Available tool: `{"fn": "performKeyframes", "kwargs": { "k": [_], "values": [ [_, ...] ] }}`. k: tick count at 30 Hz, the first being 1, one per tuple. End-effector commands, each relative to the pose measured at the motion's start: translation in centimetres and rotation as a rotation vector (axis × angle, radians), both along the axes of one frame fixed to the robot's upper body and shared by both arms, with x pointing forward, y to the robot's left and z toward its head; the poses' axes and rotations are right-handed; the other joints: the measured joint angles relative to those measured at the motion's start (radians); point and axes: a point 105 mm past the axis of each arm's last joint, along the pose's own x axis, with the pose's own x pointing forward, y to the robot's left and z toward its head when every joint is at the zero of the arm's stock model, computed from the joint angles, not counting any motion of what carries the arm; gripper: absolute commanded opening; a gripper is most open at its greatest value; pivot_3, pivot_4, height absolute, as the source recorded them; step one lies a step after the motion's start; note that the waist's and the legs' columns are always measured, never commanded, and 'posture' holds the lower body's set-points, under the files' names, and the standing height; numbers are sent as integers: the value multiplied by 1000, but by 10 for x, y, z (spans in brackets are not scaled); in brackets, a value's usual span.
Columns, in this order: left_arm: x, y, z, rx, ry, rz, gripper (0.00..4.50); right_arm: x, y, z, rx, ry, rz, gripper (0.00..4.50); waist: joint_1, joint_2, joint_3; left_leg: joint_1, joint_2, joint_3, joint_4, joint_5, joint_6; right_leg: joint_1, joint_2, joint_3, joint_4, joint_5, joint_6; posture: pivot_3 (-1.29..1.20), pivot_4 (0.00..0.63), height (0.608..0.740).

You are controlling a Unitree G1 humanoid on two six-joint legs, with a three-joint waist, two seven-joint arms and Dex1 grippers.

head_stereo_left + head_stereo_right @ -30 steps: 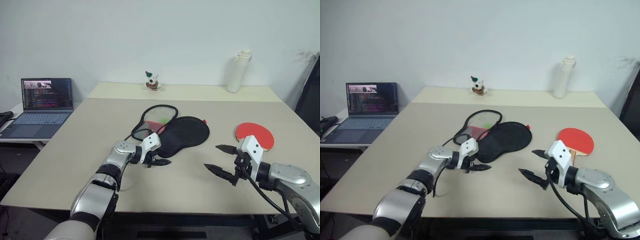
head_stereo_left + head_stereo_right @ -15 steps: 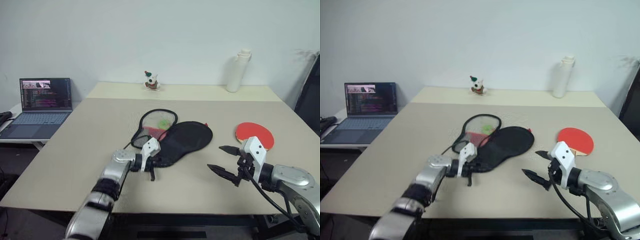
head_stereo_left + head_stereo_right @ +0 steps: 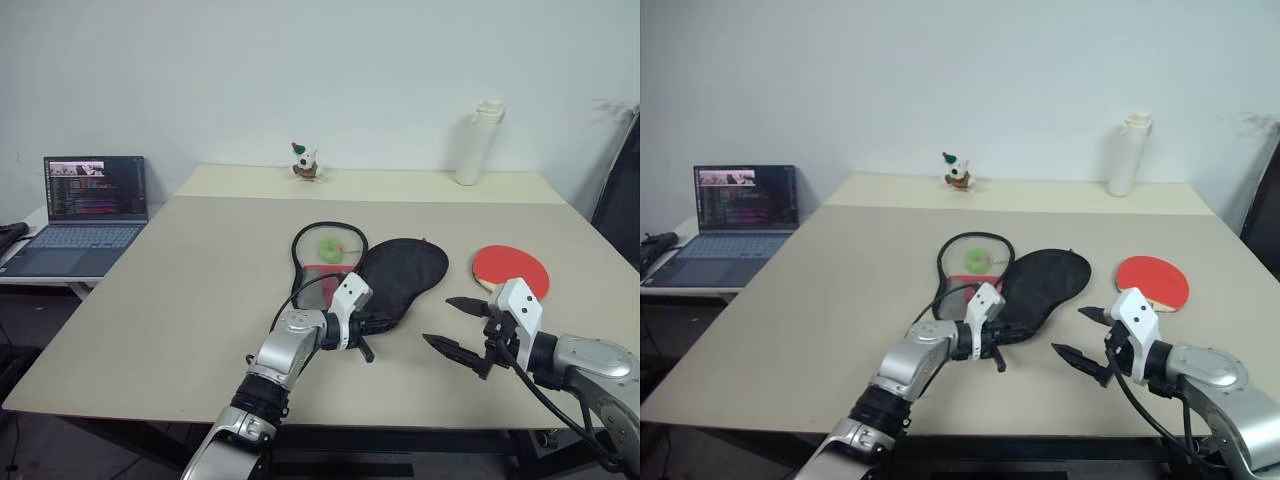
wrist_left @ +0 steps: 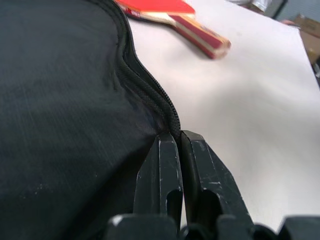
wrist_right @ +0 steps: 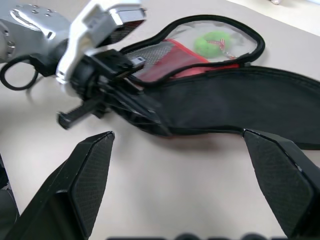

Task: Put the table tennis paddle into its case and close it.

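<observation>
Where the beige table (image 3: 180, 300) spread widest, lay open the black case (image 3: 400, 278), its mesh half (image 3: 326, 262) with a green charm (image 3: 329, 247) just beside the plain black half. Well off on a side desk, an open laptop (image 3: 85, 210); by the far wall, a white bottle (image 3: 477, 141) and a small figurine (image 3: 304, 162). Right of the case and apart from it, flat on the table, the table tennis paddle (image 3: 511, 269), red face up. At the case's near zip edge, the left gripper (image 4: 179, 150), jaws pressed shut on that edge. Nearer the paddle, raised off the table, the right gripper (image 3: 460, 325), jaws spread wide, empty.
</observation>
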Motion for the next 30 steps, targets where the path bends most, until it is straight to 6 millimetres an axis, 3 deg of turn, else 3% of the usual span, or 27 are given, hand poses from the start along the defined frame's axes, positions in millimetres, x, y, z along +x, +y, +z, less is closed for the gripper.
{"fn": "performKeyframes", "kwargs": {
  "k": [1,2,11,15,18,23,30],
  "values": [
    [-2,-11,11,-20,-37,-36,32,-2,-2,12,2,-49,6,4500,-1,0,0,0,0,0,0,0,0,0,0,0,0,0,0,0,150,740],
    [-2,-10,11,-16,-41,-39,543,-1,-2,12,2,-48,6,4500,-1,0,0,0,0,0,0,0,0,0,0,0,0,0,0,0,150,740],
    [-6,26,19,22,-120,-14,3692,12,-3,12,42,-13,-31,4500,-4,0,0,1,1,0,-1,0,0,0,0,0,0,0,0,0,150,740],
    [-16,61,32,-10,-139,-21,3692,28,-3,9,90,41,-111,4500,-6,0,0,1,2,0,-1,0,0,0,0,1,0,0,-1,0,150,740],
    [-15,98,44,-30,-164,21,3692,45,-2,-4,138,152,-216,4500,-7,1,0,1,3,0,-1,0,0,-1,0,1,1,0,-1,0,150,740],
    [-10,135,55,-2,-196,74,3692,66,5,-24,163,266,-337,4500,-3,1,0,0,2,0,-1,0,0,-1,0,0,1,1,-5,0,150,740],
    [-6,150,66,17,-229,99,3692,82,21,-49,147,337,-418,4500,-2,1,0,-1,1,0,-2,0,0,-1,-1,0,-1,2,-6,0,150,740]
  ]
}}
